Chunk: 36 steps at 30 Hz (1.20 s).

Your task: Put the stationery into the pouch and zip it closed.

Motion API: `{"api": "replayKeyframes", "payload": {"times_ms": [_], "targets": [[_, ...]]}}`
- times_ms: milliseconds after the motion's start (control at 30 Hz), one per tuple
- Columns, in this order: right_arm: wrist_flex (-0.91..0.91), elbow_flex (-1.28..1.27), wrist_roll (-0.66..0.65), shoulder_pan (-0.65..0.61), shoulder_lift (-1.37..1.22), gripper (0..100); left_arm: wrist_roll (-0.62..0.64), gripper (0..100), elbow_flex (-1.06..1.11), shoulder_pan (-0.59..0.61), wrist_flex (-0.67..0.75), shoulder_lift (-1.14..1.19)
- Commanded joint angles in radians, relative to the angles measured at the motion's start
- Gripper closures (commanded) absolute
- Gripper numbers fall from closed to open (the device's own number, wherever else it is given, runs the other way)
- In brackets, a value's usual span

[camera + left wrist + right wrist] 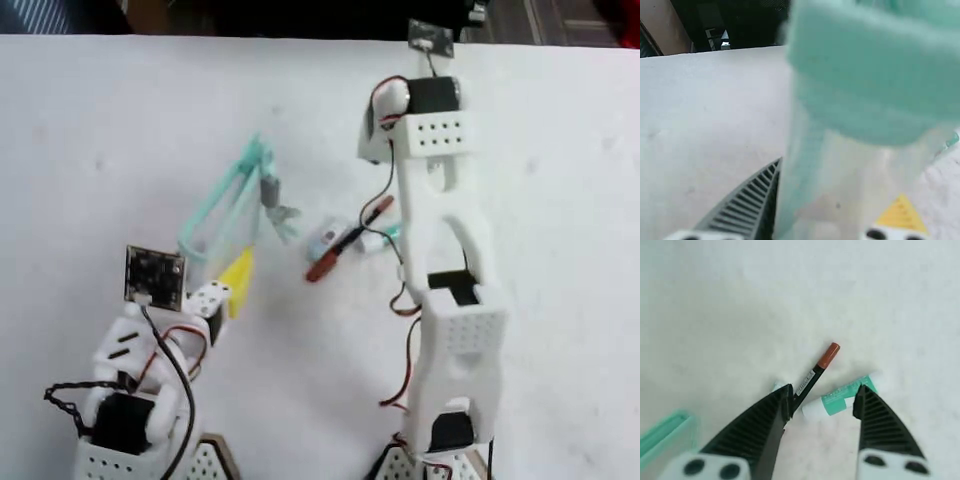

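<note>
While clamping left end effector [839, 179] on the pouch [215, 215], propping it on edge on the counter [100, 130]. Straddling pen [815, 372] and green tube [840, 399] with right end effector [823, 392], fingers apart, near the pouch.

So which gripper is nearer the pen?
Right. The right gripper hangs open over the pen; the left gripper is at the pouch, off to the side.

The pouch [225, 208] is clear with mint-green trim, the pen [812, 377] black with red-brown ends, the tube [840, 399] green-and-white, the table [100, 120] white.
</note>
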State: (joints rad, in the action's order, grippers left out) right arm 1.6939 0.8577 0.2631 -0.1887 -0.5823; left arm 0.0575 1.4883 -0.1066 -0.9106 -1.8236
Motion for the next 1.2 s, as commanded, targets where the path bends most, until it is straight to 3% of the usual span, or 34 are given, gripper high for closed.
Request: {"api": "replayKeyframes", "payload": {"times_ms": [0, 100, 267, 667, 867, 1167], "targets": [[-0.038, 0.003, 0.011, -0.007, -0.022, 81.5, 0.005, 76, -0.014, -0.012, -0.003, -0.005], [-0.047, 0.003, 0.04, -0.002, -0.067, 84.1, 0.005, 76, -0.014, -0.012, -0.003, -0.005], [-0.045, 0.003, 0.141, 0.024, -0.124, 98.8, 0.005, 76, -0.012, -0.012, -0.003, -0.005], [-0.044, -0.005, 0.107, -0.019, -0.177, 91.6, 0.005, 76, 0.0, -0.013, 0.003, -0.005], [-0.062, 0.003, 0.107, -0.019, -0.242, 77.3, 0.005, 76, 0.0, -0.013, 0.003, -0.005], [-0.18, 0.002, 0.109, -0.024, -0.32, 78.5, 0.005, 76, 0.002, -0.013, 0.003, -0.005]]}}
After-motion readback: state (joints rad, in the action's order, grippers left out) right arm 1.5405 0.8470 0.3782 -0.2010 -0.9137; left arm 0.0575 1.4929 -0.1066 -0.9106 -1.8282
